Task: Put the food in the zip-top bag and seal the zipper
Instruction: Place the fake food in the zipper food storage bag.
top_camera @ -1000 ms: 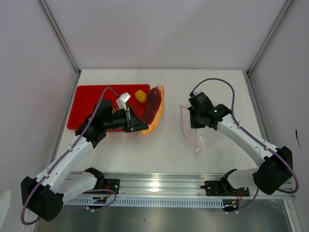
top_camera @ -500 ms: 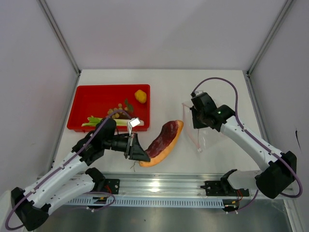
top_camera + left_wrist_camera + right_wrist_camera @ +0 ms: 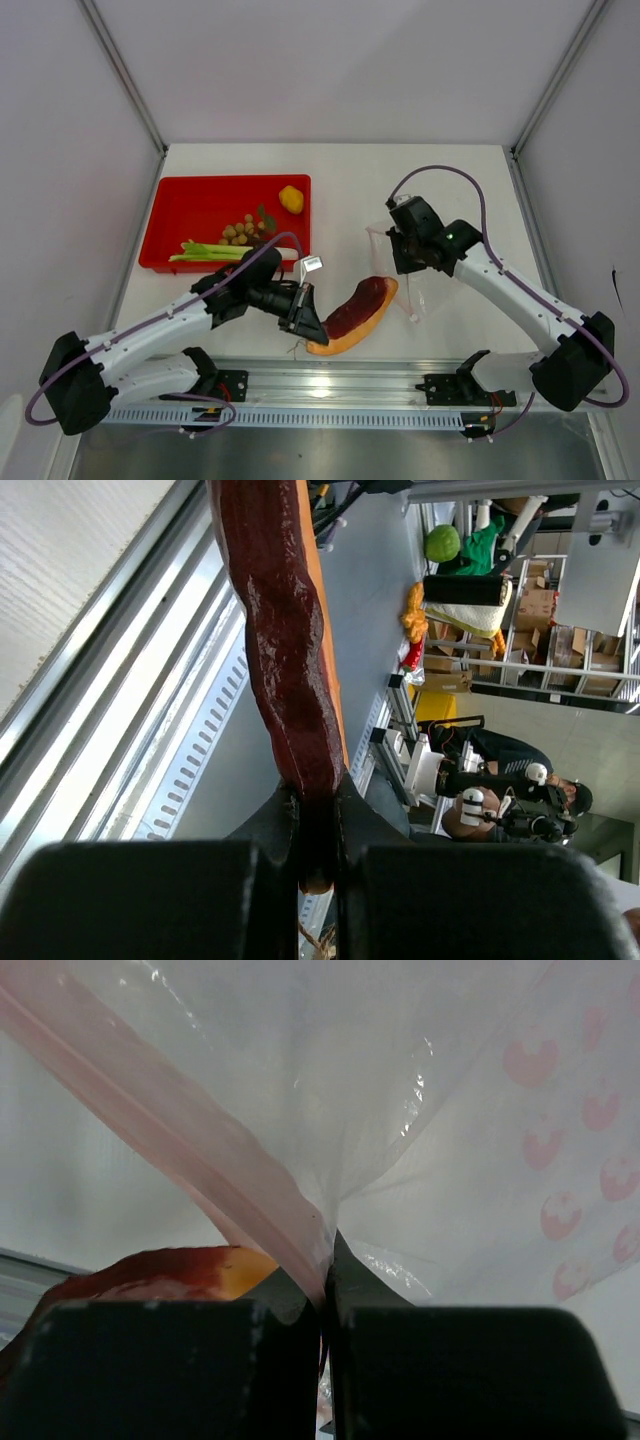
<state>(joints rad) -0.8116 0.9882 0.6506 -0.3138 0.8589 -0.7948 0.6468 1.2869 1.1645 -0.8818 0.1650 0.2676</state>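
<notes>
My left gripper is shut on one end of the dark red and orange slab of cured meat, held above the table's near middle; it also fills the left wrist view. Its far tip lies just left of the clear zip-top bag. My right gripper is shut on the bag's pink zipper strip and holds the mouth edge up. The bag's pink-dotted wall shows in the right wrist view. Green-white stalks, tan berries and a yellow-orange fruit lie in the red tray.
The red tray sits at the back left of the white table. A metal rail runs along the near edge by the arm bases. White walls close in the left, back and right sides.
My left gripper has carried the cured meat from the tray's right edge down and right, toward the bag. My right gripper has kept hold of the bag's edge and shifted it slightly left.
</notes>
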